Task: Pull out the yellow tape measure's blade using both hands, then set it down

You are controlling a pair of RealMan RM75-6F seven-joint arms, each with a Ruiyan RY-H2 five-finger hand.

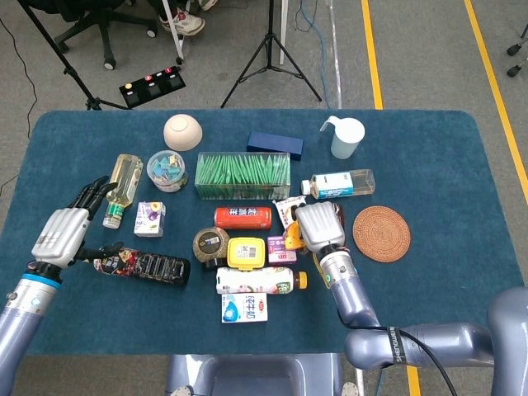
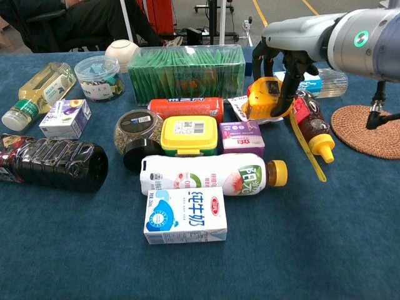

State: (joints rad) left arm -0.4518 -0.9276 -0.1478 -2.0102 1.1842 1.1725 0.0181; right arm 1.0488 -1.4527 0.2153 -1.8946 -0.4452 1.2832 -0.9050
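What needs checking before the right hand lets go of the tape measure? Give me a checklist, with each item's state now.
1. Right hand holds the tape measure: ok, fingers wrap its case.
2. Blade pulled out: ok, it hangs down past the sauce bottle.
3. Case resting on the table: not ok, it is held up above the snack packet.
4. Landing spot free: not ok, packet, box and bottle crowd it.
5. Left hand out of the way: ok, far left, fingers apart, holding nothing.
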